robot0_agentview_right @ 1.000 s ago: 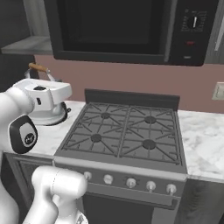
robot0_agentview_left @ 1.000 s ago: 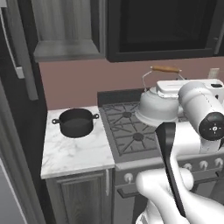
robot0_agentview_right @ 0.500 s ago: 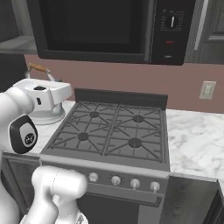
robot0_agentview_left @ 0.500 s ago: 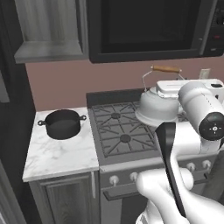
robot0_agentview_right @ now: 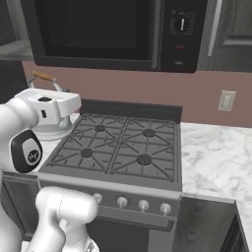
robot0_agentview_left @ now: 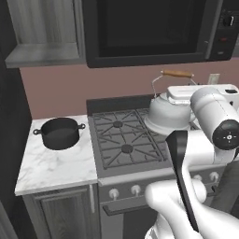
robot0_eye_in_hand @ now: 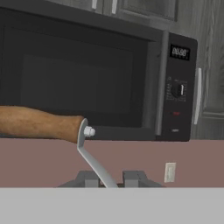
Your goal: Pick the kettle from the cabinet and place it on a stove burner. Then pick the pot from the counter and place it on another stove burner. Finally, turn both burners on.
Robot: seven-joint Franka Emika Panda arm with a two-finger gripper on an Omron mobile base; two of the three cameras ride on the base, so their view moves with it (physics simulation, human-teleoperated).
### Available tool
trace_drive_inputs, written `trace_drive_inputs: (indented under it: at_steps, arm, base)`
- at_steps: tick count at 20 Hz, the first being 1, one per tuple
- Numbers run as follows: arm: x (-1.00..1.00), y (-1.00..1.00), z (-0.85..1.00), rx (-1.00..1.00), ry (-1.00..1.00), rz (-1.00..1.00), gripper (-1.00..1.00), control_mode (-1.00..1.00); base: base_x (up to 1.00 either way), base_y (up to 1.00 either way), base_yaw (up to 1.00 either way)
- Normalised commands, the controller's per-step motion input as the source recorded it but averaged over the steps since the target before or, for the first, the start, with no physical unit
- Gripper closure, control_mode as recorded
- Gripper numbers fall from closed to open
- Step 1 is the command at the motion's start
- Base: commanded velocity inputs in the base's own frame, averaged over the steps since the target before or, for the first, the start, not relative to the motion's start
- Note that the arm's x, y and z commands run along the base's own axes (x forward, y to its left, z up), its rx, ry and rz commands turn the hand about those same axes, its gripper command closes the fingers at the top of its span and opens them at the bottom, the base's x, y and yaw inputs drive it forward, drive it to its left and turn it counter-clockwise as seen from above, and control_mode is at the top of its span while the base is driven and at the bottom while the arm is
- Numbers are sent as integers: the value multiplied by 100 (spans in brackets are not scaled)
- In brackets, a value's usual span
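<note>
Kettle (robot0_agentview_left: 167, 114) hangs in my gripper (robot0_eye_in_hand: 111, 178), jaws clamped on its thin arched handle, above the stove's (robot0_agentview_left: 128, 140) grates. My base has rolled right; the range now sits squarely ahead. Pot (robot0_agentview_left: 59, 133) waits on the counter (robot0_agentview_left: 53, 165).

The one readable marking is the small pale digital display (robot0_eye_in_hand: 180, 52) at the top of the control panel of the black microwave (robot0_eye_in_hand: 87, 74), seen in the hand view; its digits look like "00:00", though they are too blurred to read with certainty. Below it on the same panel sits a round dial (robot0_eye_in_hand: 177, 90) with faint tick marks around it, none of them legible.
</note>
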Motion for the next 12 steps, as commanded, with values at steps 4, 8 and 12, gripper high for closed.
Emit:
trace_drive_inputs:
  at_steps: [4,8,12]
  arm:
    - [0,0,0,0,0,0,100,100]
    - [0,0,0,0,0,0,100,100]
    - [0,0,0,0,0,0,100,100]
  base:
    - [32,-19,1]
    - [50,-2,2]
    - [55,-1,2]
